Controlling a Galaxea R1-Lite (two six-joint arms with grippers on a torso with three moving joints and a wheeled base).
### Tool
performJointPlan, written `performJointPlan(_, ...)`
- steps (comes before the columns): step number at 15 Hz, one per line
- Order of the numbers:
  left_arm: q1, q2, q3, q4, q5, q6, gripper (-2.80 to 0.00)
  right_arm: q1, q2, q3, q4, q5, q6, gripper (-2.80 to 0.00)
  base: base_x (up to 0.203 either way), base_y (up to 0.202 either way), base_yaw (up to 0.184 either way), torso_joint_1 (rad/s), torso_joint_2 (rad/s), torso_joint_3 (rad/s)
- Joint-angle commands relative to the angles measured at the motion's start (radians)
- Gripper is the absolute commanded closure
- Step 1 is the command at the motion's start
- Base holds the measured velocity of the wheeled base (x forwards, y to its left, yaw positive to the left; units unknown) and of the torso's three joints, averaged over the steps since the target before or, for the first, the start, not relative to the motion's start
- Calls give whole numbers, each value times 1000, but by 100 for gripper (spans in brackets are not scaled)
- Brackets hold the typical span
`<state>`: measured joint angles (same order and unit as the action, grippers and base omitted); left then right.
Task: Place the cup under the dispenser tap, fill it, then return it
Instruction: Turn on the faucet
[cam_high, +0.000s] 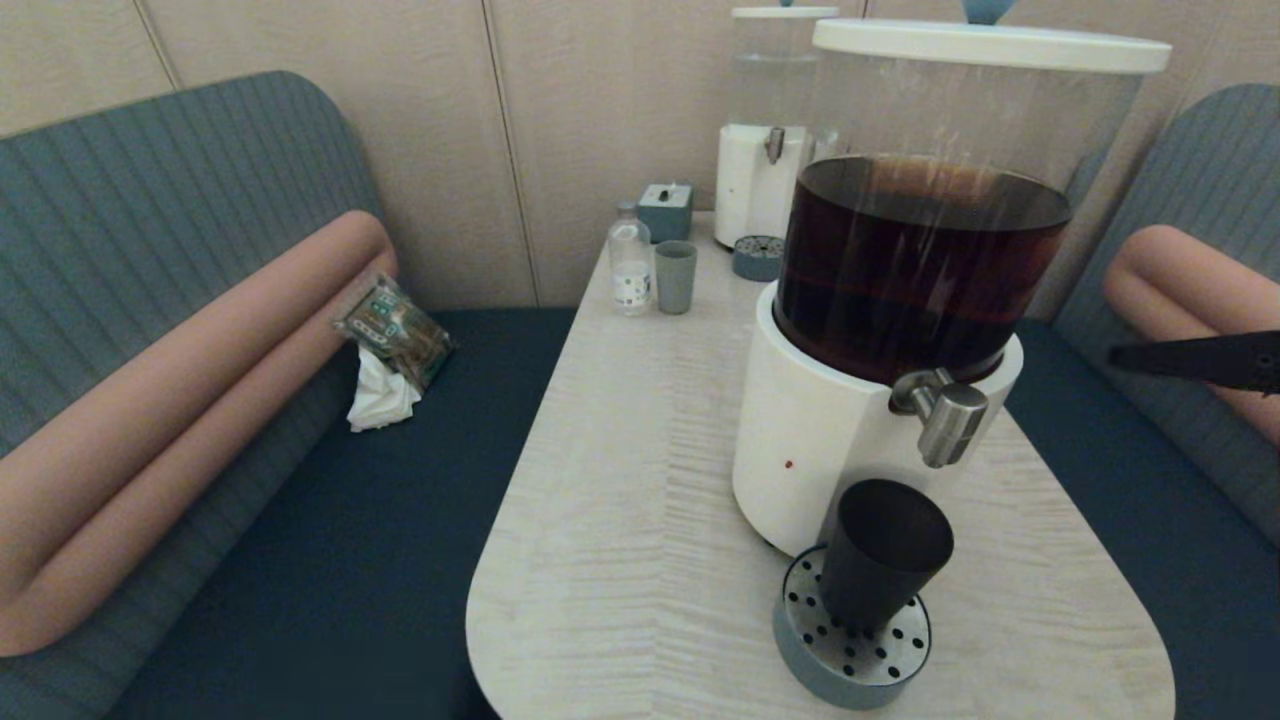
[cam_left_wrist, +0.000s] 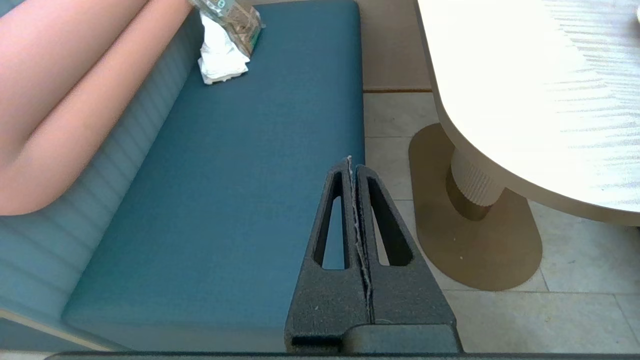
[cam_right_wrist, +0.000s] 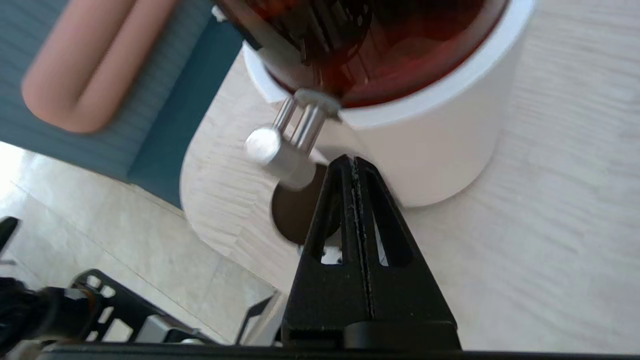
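Note:
The dark cup (cam_high: 880, 565) stands upright on the perforated drip tray (cam_high: 850, 655) below the steel dispenser tap (cam_high: 945, 415), which juts from the white-based dispenser (cam_high: 810, 440) of dark brown liquid. My right gripper (cam_high: 1125, 360) hovers at the right edge of the head view, well to the right of the tap and apart from it, shut and empty. In the right wrist view the right gripper (cam_right_wrist: 352, 161) points toward the tap (cam_right_wrist: 280, 150) with the cup (cam_right_wrist: 295, 215) beneath. My left gripper (cam_left_wrist: 352, 165) is parked, shut, over the blue bench seat beside the table.
A pale grey-green cup (cam_high: 676, 277), a small bottle (cam_high: 630, 262), a small box (cam_high: 666, 210) and a second clear-liquid dispenser (cam_high: 765, 160) stand at the table's far end. A wrapper and tissue (cam_high: 390, 350) lie on the left bench. The table edge (cam_high: 500, 560) curves near me.

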<state>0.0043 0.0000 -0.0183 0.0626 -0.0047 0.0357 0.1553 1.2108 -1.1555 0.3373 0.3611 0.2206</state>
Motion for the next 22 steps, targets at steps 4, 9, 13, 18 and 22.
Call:
performJointPlan(4,0,2,0,0,0,1,0,28,113,13,-110,7,-24,0,0,0,0,0,0,0)
performJointPlan(9,0,2,0,0,0,0,0,63,128,12,-123,41,-26,0,0,0,0,0,0,0)
performJointPlan(13,0,2,0,0,0,0,0,86,130,27,-123,41,-26,0,0,0,0,0,0,0)
performJointPlan(18,0,2,0,0,0,1,0,107,131,45,-123,67,-24,0,0,0,0,0,0,0)
performJointPlan(22,0,2,0,0,0,1,0,112,135,86,-171,68,-24,0,0,0,0,0,0,0)
